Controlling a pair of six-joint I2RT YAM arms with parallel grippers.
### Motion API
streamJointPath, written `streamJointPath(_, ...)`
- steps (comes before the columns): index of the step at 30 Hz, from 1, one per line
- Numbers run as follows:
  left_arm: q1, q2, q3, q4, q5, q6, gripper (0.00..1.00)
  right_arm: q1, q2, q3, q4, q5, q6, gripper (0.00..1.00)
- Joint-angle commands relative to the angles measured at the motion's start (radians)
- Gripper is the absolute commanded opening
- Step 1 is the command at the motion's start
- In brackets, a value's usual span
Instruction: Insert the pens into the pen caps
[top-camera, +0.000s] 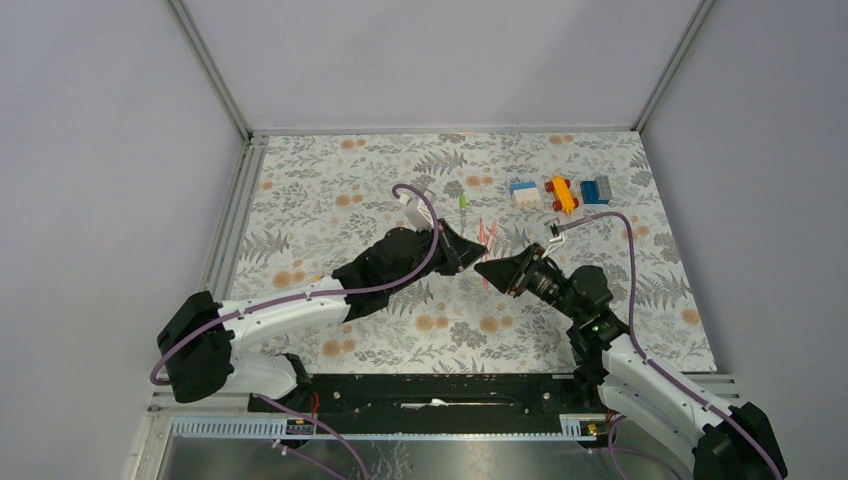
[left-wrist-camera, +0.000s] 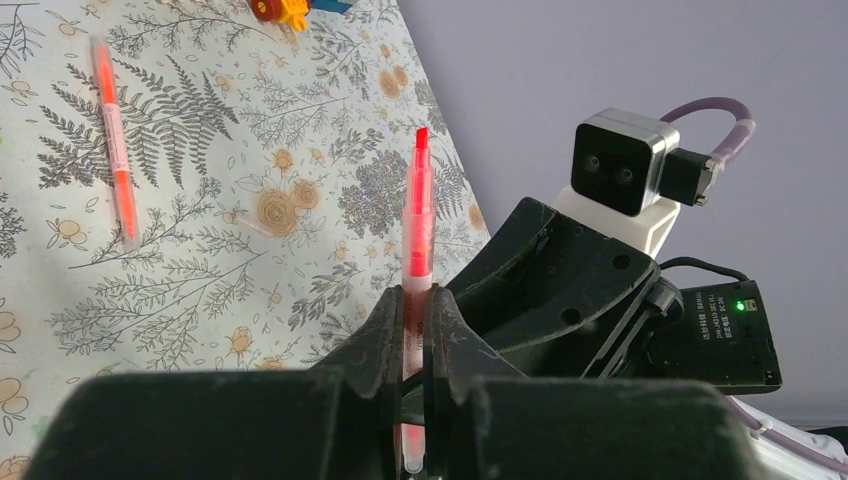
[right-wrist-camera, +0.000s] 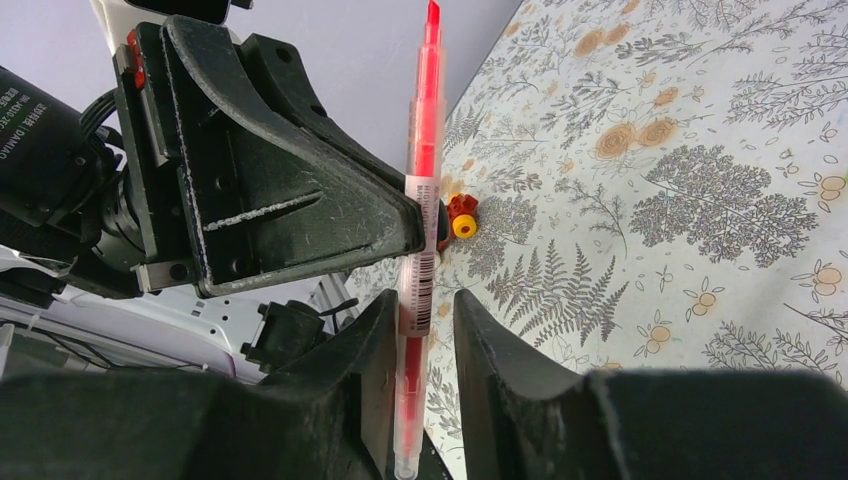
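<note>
My left gripper (left-wrist-camera: 416, 300) is shut on a pink-red pen (left-wrist-camera: 419, 215), which points up and away with its bare tip on top. In the right wrist view the same pen (right-wrist-camera: 424, 130) stands between my right gripper's (right-wrist-camera: 420, 305) parted fingers. It rests against the left finger, with a gap to the right one. Its lower end sits in a clear tube. In the top view the two grippers (top-camera: 470, 255) (top-camera: 492, 270) meet nose to nose above mid-table. A second pink pen (left-wrist-camera: 115, 140) lies on the cloth, beside a white pen with a green end (top-camera: 462, 205). I cannot make out any loose caps.
Three blocky toys stand at the back right: a white-blue one (top-camera: 524, 192), a yellow-red one (top-camera: 562, 194) and a blue one (top-camera: 596, 190). The floral cloth (top-camera: 330, 200) covers the table, with walls on three sides.
</note>
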Motion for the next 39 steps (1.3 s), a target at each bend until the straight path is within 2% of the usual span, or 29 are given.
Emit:
streamJointPath(1,0.005,0.000,-0.014,0.069,-0.011,-0.011,0.00,-0.004,0.000,0.000,0.061,0.028,0.001,0.31)
streamJointPath(3,0.005,-0.002,-0.020,0.077,-0.009,-0.010,0.00,-0.004,0.003,0.001,0.061,0.032,0.002,0.24)
streamJointPath(7,0.006,-0.005,-0.030,0.080,-0.009,0.008,0.00,-0.004,-0.001,0.003,0.052,0.035,0.002,0.02)
streamJointPath(8,0.006,-0.006,-0.030,0.076,-0.011,0.014,0.02,-0.004,-0.009,0.004,0.034,0.043,0.000,0.00)
streamJointPath(10,0.006,-0.009,-0.026,0.049,-0.025,0.031,0.15,-0.004,-0.036,0.017,-0.043,0.082,-0.023,0.00)
streamJointPath(12,0.005,-0.008,-0.019,0.006,-0.049,0.046,0.33,-0.004,-0.073,0.046,-0.172,0.157,-0.064,0.00)
streamJointPath(15,0.006,-0.004,-0.016,-0.039,-0.080,0.073,0.55,-0.004,-0.124,0.097,-0.390,0.335,-0.108,0.00)
streamJointPath(18,0.005,0.012,-0.013,-0.073,-0.091,0.093,0.66,-0.004,-0.162,0.143,-0.547,0.519,-0.141,0.00)
streamJointPath(22,0.006,0.083,0.037,-0.134,-0.079,0.113,0.70,-0.004,-0.164,0.227,-0.721,0.683,-0.173,0.00)
streamJointPath(25,0.001,0.201,0.127,-0.209,-0.042,0.123,0.69,-0.005,-0.163,0.307,-0.812,0.778,-0.202,0.00)
streamJointPath(32,-0.066,0.512,0.460,-0.464,-0.055,0.131,0.65,-0.004,-0.173,0.435,-0.914,0.897,-0.254,0.00)
streamJointPath(39,-0.110,0.778,0.774,-0.670,-0.113,0.094,0.64,-0.004,-0.216,0.485,-0.985,1.003,-0.276,0.00)
